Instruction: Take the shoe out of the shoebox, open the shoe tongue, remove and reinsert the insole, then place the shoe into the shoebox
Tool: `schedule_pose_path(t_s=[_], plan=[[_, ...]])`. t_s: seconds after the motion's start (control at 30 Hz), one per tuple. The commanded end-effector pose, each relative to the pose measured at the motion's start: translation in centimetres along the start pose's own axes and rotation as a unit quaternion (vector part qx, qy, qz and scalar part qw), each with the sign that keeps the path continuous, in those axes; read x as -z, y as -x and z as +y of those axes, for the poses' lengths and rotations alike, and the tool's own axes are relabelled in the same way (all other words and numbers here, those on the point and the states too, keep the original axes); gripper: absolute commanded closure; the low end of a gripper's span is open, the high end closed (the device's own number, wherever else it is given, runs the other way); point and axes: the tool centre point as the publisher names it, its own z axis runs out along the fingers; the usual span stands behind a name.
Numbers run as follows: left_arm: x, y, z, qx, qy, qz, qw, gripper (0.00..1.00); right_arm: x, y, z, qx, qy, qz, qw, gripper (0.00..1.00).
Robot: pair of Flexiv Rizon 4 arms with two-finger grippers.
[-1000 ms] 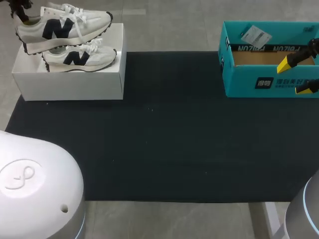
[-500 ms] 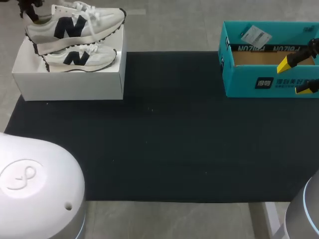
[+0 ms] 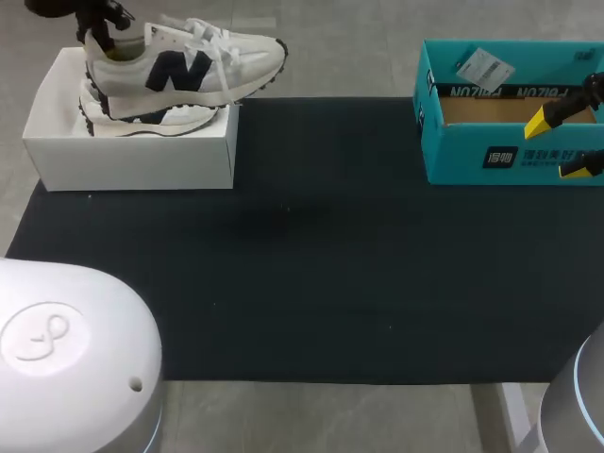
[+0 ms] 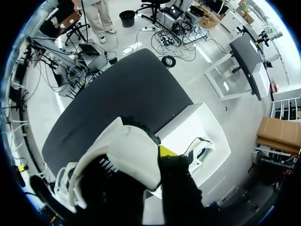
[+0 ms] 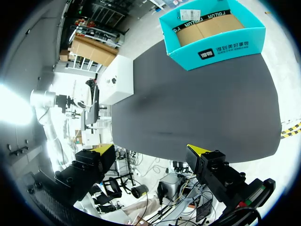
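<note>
1. Shoe (image 3: 189, 66): white trainer with a dark side letter, held in the air over the white shoebox (image 3: 132, 160). Its sole is roughly level and its toe juts past the box's right wall.
2. Left gripper (image 3: 102, 33): clamped on the shoe's heel collar. In the left wrist view, 1 yellow fingertip (image 4: 168, 150) shows against the collar.
3. Second shoe (image 3: 156, 121): matching trainer, lying inside the white shoebox, directly under the held shoe.
4. White shoebox: open, at the far left corner of the black mat (image 3: 302, 283).
5. Right gripper (image 3: 564, 143): released, its 2 yellow tips spread with nothing between them, at the near wall of the teal box (image 3: 472, 156).
6. Teal box: open, at the mat's far right, well apart from the white shoebox.
</note>
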Motion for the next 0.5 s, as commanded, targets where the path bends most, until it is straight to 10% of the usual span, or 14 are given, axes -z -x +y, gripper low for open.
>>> schedule_pose_path(t_s=[0.03, 0.5], plan=[[0.6, 2.9, 0.0, -0.015, 0.013, 0.053, 0.998, 1.00, -0.1, 0.0, 0.0, -0.001, 0.000, -0.001, 1.000, 0.00], [2.4, 10.3, 2.6, -0.038, 0.038, 0.058, 0.997, 1.00, -0.1, 0.0, 0.0, -0.001, 0.000, -0.001, 1.000, 0.00]])
